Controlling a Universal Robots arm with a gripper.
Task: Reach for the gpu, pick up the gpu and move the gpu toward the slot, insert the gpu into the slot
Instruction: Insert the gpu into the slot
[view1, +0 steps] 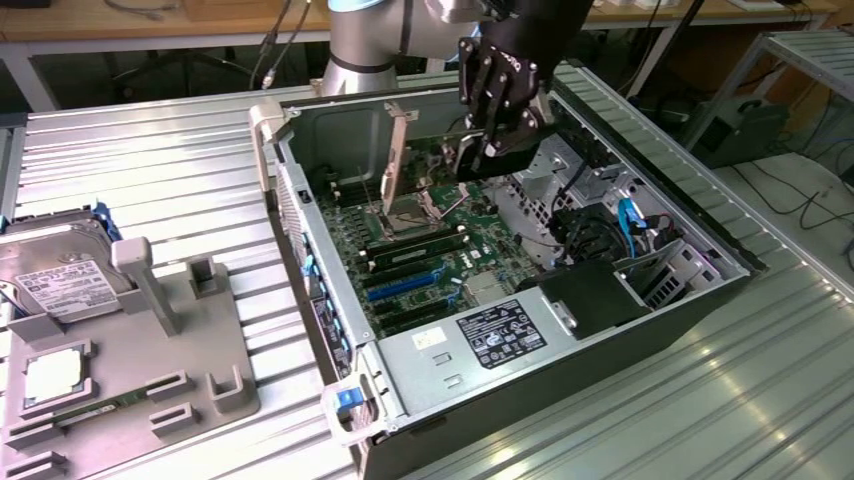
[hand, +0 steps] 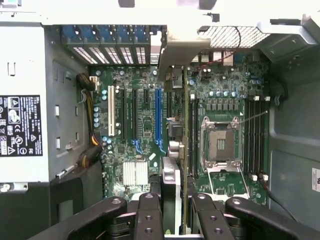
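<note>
Inside the open computer case (view1: 300, 215), my gripper (view1: 497, 140) is shut on the gpu (view1: 483, 165), a dark card held upright above the motherboard. The wrist view shows the gpu (hand: 185, 150) edge-on, running from between my two fingers (hand: 150, 215) to its silver bracket (hand: 172, 47) at the case's rear openings. My gripper (hand: 177, 222) clamps the card's near end. The expansion slots, one blue slot (hand: 158, 115) and black ones (hand: 135, 115), lie beside the card. It hangs between them and the memory slots (hand: 194, 135), above the board.
An empty CPU socket (hand: 220, 142) sits beside the card. The power supply (view1: 494, 335) fills the case's near end, with blue cables (view1: 627, 225) at the exterior view's right. Outside, a grey fixture (view1: 147, 330) carries a hard drive (view1: 54, 270) and a processor (view1: 54, 375).
</note>
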